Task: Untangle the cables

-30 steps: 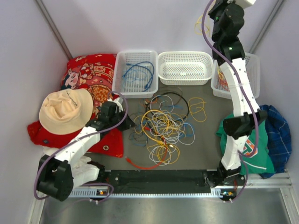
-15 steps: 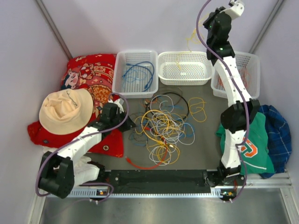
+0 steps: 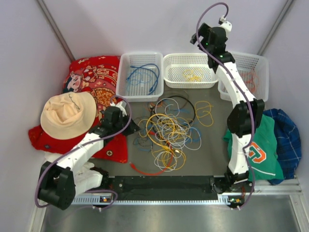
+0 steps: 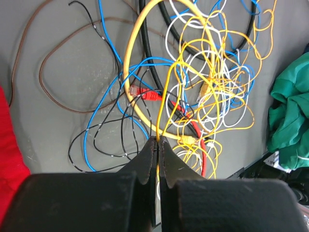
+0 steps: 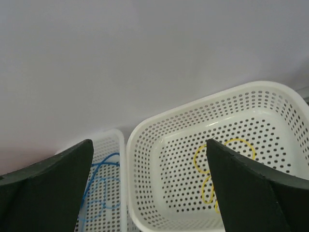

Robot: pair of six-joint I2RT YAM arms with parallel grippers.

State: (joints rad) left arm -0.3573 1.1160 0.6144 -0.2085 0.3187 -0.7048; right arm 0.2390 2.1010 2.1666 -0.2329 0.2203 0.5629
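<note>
The cables point(image 3: 166, 133) lie in a loose tangle of yellow, white, blue, red and black loops in the middle of the table. My left gripper point(image 3: 131, 127) sits at the tangle's left edge. In the left wrist view its jaws point(image 4: 158, 141) are shut on a thin yellow cable point(image 4: 166, 96) that runs up into the heap. My right gripper point(image 5: 149, 188) hangs open and empty, high over the middle basket point(image 3: 190, 60). A small yellow cable point(image 3: 194, 75) lies coiled in that basket and shows as a yellow loop point(image 5: 194, 160) beside my right finger.
The left basket point(image 3: 124, 72) holds a blue cable point(image 3: 145, 77). The right basket point(image 3: 263, 65) holds red-orange wires. A red patterned cloth point(image 3: 94, 77) and a straw hat point(image 3: 67, 113) lie at the left. A green shirt point(image 3: 260, 150) and blue plaid cloth point(image 3: 287, 140) lie at the right.
My right arm swung left from over the right basket to over the middle one and opened. The yellow cable it carried now lies in the middle basket. The left arm stayed put.
</note>
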